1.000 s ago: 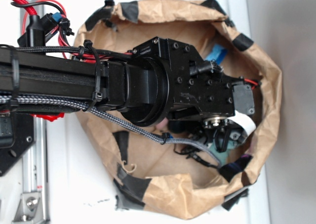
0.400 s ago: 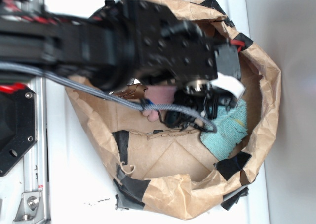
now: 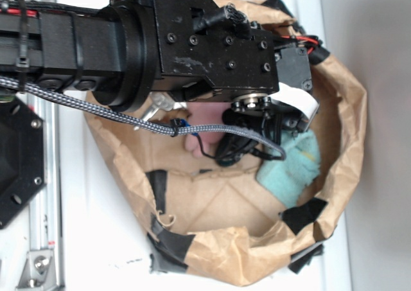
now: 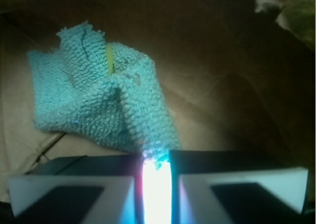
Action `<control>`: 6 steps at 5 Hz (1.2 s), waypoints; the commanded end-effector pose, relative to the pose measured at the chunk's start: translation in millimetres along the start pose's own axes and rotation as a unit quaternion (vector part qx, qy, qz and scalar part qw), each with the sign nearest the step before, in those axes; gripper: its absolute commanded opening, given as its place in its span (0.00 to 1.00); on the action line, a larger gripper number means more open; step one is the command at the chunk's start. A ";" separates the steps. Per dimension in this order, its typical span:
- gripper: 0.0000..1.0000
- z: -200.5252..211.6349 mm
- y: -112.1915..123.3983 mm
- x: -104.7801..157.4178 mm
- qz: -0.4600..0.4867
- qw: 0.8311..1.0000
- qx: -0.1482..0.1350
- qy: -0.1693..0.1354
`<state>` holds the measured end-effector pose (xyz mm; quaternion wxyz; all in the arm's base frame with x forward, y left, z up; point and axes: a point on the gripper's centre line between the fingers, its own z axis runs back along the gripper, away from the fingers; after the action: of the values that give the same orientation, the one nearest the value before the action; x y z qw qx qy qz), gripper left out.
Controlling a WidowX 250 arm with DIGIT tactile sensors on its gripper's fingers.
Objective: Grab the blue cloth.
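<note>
**A:** So, what is the black gripper with pale finger pads [image 4: 157, 184] doing?

**B:** In the wrist view its two pads are drawn almost together, and a corner of the soft teal terry cloth [image 4: 96, 103] is pinched in the narrow gap between them. I judge it clenched on that corner, though the glare in the gap hides the exact contact.

**A:** And which way does the cloth lie from it?

**B:** Straight ahead of the fingertips and off to the left in that view. A raised fold runs from the pinched corner away from the gripper, and the bulk of the cloth spreads left of that fold over the floor of the crumpled brown paper bag [image 4: 232, 85].

**A:** Does the outside view agree?

**B:** Yes. The gripper [image 3: 273, 121] is down inside the bag [image 3: 350, 130], with the cloth [image 3: 292, 169] just beyond and beneath it, close to the bag wall.

**A:** Anything else close by?

**B:** A pink soft thing [image 3: 205, 125] sits behind the gripper, partly hidden by the arm. Black tape patches [image 3: 302, 215] mark the bag rim.

**A:** What could interfere?

**B:** In my judgement, only the thin hold on one corner; the cloth may slip, or drag along the bag wall.
</note>
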<state>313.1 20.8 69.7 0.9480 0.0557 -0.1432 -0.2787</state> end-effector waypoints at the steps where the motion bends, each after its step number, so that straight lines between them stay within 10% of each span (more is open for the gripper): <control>1: 1.00 44.8 -17.5 28.6 -0.020 0.999 -0.013 -0.025; 6: 1.00 -24.7 -31.9 36.2 -0.018 0.995 -0.098 -0.001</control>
<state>322.8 -13.3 25.6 0.9507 -0.0430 -0.0831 -0.2957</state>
